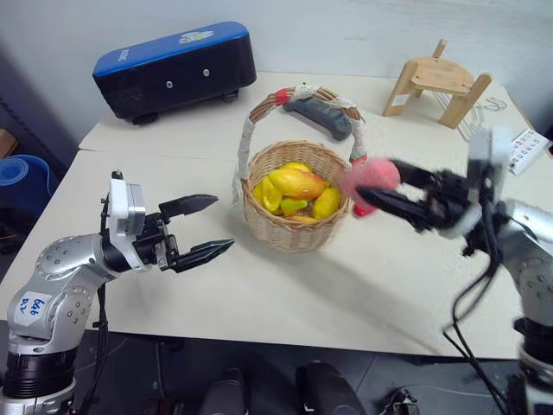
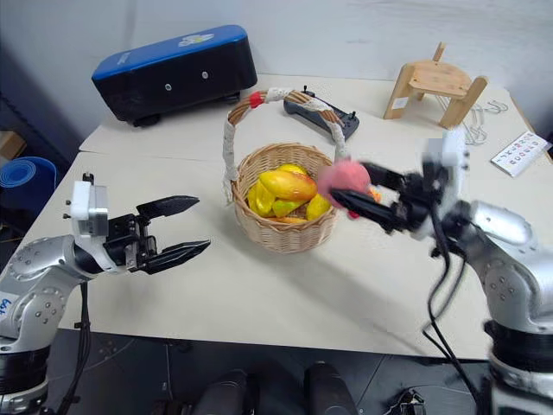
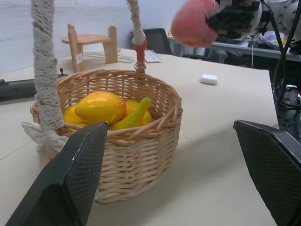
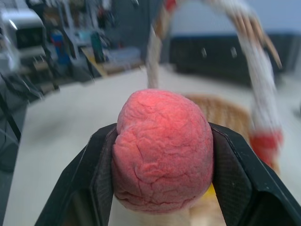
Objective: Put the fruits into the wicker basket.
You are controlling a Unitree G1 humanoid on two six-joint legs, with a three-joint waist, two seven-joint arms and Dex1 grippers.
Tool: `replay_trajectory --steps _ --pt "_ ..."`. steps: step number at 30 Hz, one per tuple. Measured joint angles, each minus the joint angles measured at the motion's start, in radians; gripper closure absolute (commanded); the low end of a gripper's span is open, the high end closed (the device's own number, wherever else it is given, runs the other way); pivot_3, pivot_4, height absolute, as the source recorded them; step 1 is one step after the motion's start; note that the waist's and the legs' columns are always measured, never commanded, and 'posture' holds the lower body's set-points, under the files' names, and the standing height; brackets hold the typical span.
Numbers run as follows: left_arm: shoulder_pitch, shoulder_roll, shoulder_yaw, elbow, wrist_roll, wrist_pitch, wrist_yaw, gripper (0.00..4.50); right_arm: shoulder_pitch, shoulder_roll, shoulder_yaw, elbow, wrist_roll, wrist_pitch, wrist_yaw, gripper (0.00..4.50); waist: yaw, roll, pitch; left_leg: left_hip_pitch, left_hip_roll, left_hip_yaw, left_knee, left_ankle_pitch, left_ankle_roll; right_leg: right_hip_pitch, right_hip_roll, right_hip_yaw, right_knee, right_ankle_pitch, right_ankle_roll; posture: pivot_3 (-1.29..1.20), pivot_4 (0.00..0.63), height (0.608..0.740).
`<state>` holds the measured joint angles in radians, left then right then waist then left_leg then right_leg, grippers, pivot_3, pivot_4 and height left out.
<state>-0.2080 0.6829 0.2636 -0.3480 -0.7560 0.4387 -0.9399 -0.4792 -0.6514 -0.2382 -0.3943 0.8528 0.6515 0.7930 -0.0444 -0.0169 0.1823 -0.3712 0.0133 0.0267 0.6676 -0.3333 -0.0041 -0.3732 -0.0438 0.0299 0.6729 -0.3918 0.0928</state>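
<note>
The wicker basket (image 1: 294, 226) stands mid-table with its cloth-wrapped handle (image 1: 247, 138) arching over it. Inside lie an orange-yellow mango (image 1: 296, 182) and several yellow fruits. My right gripper (image 1: 373, 192) is shut on a pink peach (image 1: 371, 179), holding it in the air just right of the basket's rim; the wrist view shows the peach (image 4: 162, 149) squeezed between both fingers. My left gripper (image 1: 207, 226) stands open to the left of the basket, level, with nothing between its fingers (image 3: 77, 169).
A blue-and-black case (image 1: 175, 71) sits at the back left, a wooden stand (image 1: 436, 82) at the back right, a dark controller (image 1: 320, 116) behind the basket. A white earbud case (image 3: 209, 79) lies on the table to the right. A printed card (image 1: 528, 149) lies at the far right edge.
</note>
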Motion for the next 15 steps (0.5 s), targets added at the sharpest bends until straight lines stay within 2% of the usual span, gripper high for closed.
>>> replay_trajectory --steps 2,5,8,9,13,15 --pt "-0.002 -0.013 0.001 0.0 0.0 -0.003 0.015 0.0 -0.069 0.074 0.086 0.014 -0.084 -0.016 -0.088 2.16 -0.001 0.0 0.0 -0.001 0.0 0.0 0.0 0.0 0.0 -0.002 0.0 0.0 0.001 0.0 0.0 0.0 0.15 0.74" --pt "-0.009 -0.02 0.0 -0.001 0.001 -0.004 0.031 0.0 -0.083 0.109 0.18 0.045 -0.169 -0.027 -0.128 1.18 0.008 0.0 0.0 -0.003 0.0 -0.003 -0.001 -0.001 0.0 -0.003 0.0 0.0 0.001 0.0 0.0 0.0 0.15 0.74" --pt "-0.009 -0.021 0.0 -0.002 0.001 -0.004 0.044 0.0 -0.083 0.123 0.199 0.074 -0.209 -0.039 -0.144 0.17 0.015 0.0 0.0 -0.006 -0.001 -0.004 -0.001 -0.001 0.001 -0.004 0.0 -0.001 0.002 0.0 0.0 0.0 0.15 0.74" --pt "-0.01 -0.021 0.0 -0.002 0.001 -0.003 0.05 0.0 -0.081 0.121 0.193 0.076 -0.215 -0.045 -0.142 0.02 0.015 0.0 0.0 -0.006 -0.001 -0.004 -0.001 -0.001 0.001 -0.003 0.0 -0.001 0.002 0.0 0.001 0.0 0.15 0.74" --pt "-0.013 -0.02 0.004 -0.016 -0.005 0.005 0.065 0.0 -0.009 0.08 0.086 0.067 -0.172 -0.093 -0.072 0.02 0.017 0.0 0.0 -0.006 -0.001 -0.005 -0.001 -0.001 0.001 -0.002 0.0 -0.003 0.0 0.0 0.001 0.0 0.15 0.74" --pt "-0.007 -0.014 0.011 -0.027 -0.005 0.006 0.061 0.0 0.118 -0.009 0.01 0.064 -0.196 -0.176 0.018 0.02 0.021 0.0 0.0 -0.006 -0.001 -0.008 -0.001 -0.001 0.001 0.0 0.0 -0.004 -0.004 0.0 0.001 0.0 0.15 0.74"
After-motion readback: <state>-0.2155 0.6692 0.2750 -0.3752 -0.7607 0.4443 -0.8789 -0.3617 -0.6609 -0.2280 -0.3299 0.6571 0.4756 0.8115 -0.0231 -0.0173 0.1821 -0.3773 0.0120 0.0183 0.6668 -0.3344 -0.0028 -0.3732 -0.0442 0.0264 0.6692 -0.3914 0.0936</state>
